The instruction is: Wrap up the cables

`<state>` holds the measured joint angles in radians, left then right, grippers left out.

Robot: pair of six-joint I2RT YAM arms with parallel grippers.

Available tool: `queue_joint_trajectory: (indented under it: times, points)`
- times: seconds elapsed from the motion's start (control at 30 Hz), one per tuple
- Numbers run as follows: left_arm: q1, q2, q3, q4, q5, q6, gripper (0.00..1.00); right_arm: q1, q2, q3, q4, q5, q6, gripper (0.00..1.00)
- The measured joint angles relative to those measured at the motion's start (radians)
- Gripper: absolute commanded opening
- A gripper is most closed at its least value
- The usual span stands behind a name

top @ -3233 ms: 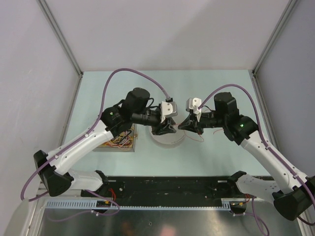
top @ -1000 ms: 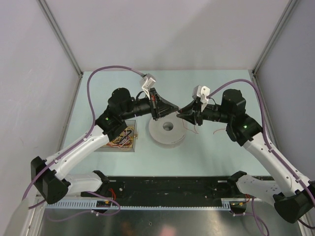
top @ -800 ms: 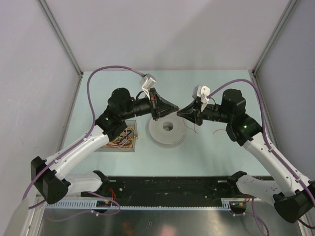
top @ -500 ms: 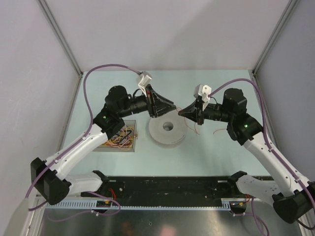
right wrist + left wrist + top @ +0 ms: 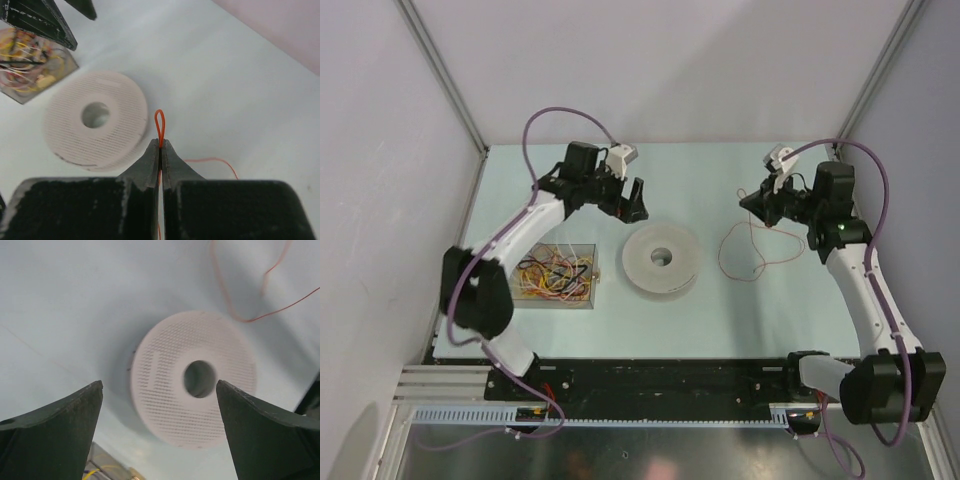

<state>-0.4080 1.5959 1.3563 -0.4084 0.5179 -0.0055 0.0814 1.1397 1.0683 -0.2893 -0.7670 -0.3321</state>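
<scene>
Enclosed booth: pale table, plain walls, soft even light.
Under both sets of jaws I see a matte pale blue-green table top (image 5: 720,170). Far past the jaws a grey-white back wall (image 5: 660,60) rises from its far edge. Out beyond the left jaws is a lavender-grey left wall (image 5: 380,200), and out beyond the right jaws a matching right wall (image 5: 920,120). Two silver metal posts, the left post (image 5: 445,78) and the right post (image 5: 880,72), slant up the two back corners. Well behind the jaws, at the near edge, come a black plate (image 5: 670,380), then a pale slotted rail (image 5: 650,420), then brushed sheet metal (image 5: 670,455). Shadows on the table under the jaws are faint and soft-edged.
</scene>
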Motion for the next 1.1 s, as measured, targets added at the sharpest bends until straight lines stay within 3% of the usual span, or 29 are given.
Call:
queue_joint_trajectory:
  times: [0.13, 0.33, 0.67, 0.8, 1.0, 1.1]
  points:
    - [0.018, 0.185, 0.113, -0.105, -0.030, 0.109, 0.99, -0.100, 0.064, 0.000, -0.071, 0.007, -0.080, 0.00]
    - [0.037, 0.367, 0.206, -0.211, 0.102, 0.208, 0.99, -0.173, 0.177, 0.000, -0.148, 0.089, -0.130, 0.00]
    - [0.039, 0.539, 0.232, -0.271, 0.362, 0.253, 0.80, -0.192, 0.236, 0.000, -0.179, 0.170, -0.083, 0.00]
    - [0.039, 0.570, 0.232, -0.275, 0.432, 0.252, 0.66, -0.199, 0.235, 0.000, -0.177, 0.152, -0.070, 0.00]
    - [0.044, 0.609, 0.241, -0.296, 0.599, 0.198, 0.16, -0.200, 0.206, 0.000, -0.164, 0.111, -0.026, 0.00]
    - [0.044, 0.593, 0.253, -0.343, 0.712, 0.151, 0.02, -0.202, 0.173, 0.000, -0.161, 0.087, -0.001, 0.00]
